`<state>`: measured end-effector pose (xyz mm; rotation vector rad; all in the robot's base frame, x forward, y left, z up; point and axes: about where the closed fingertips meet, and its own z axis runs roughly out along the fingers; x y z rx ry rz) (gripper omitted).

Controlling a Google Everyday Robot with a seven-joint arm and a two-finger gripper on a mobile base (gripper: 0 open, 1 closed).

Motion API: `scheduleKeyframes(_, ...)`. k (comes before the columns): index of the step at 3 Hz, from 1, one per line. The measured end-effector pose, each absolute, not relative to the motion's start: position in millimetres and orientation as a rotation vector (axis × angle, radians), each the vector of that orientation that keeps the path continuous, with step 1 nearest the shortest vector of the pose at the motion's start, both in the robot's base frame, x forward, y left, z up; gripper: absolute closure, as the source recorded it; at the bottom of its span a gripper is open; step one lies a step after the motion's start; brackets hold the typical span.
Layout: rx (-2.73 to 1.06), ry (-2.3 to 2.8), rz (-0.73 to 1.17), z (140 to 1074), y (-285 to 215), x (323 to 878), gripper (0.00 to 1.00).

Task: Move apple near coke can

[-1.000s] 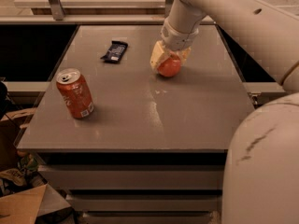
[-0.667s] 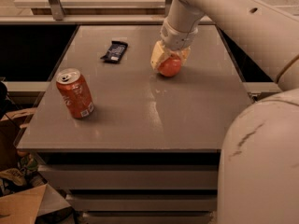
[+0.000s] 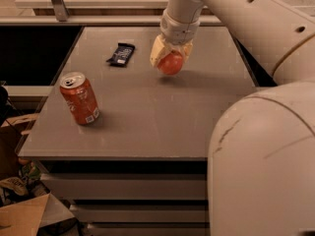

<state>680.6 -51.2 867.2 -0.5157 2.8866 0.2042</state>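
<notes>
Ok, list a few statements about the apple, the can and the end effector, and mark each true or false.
1. The end effector is closed on the apple. True.
2. The coke can lies on its side. False: it stands upright on the table.
3. The apple touches the coke can. False: they are well apart, with the can near the table's front left corner in the view and the apple farther back.
4. A dark wrapper lies flat on the table, left of the apple in the view. True.
</notes>
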Motion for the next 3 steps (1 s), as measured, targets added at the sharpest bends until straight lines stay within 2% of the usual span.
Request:
scheduleKeyframes(1, -0.481, 2.911, 0.266, 886.2, -18.1, 676.4, 1.00)
scheduleKeyframes(3, -0.479, 2.906, 0.269, 884.5, -16.0, 678.9, 1.00)
